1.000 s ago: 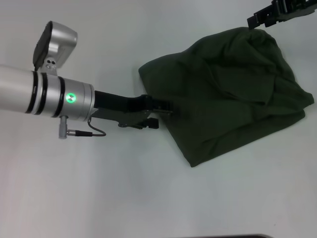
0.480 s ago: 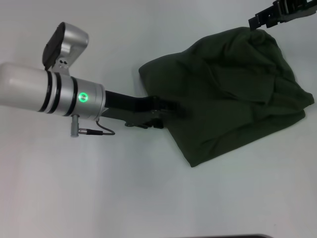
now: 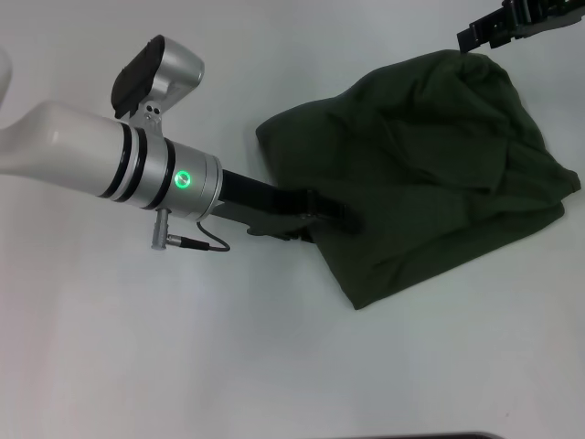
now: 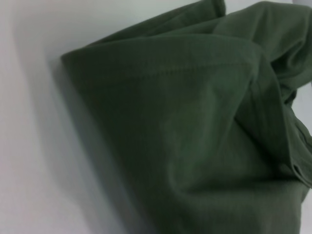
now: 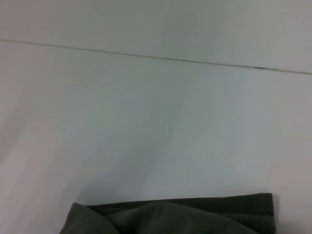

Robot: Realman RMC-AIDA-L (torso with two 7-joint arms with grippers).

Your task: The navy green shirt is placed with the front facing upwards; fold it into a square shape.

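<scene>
The left arm reaches in from the left edge of the head view, its silver forearm slanting down toward the centre, a green light glowing on the wrist ring. Its black left claw (image 3: 331, 212) lies low over the counter (image 3: 183, 347), the tip at the left edge of the navy green shirt (image 3: 430, 183) and overlapping the fabric; whether its fingers are spread or pinching cloth I cannot tell, dark on dark. The right claw (image 3: 468, 38) shows only as a black piece at the upper right corner of the frame, right at the shirt's top edge; its state cannot be told either.

There is one shirt, a rumpled, folded-over heap in the right half of the frame. The left wrist view is filled with its creased cloth and a stitched hem.
</scene>
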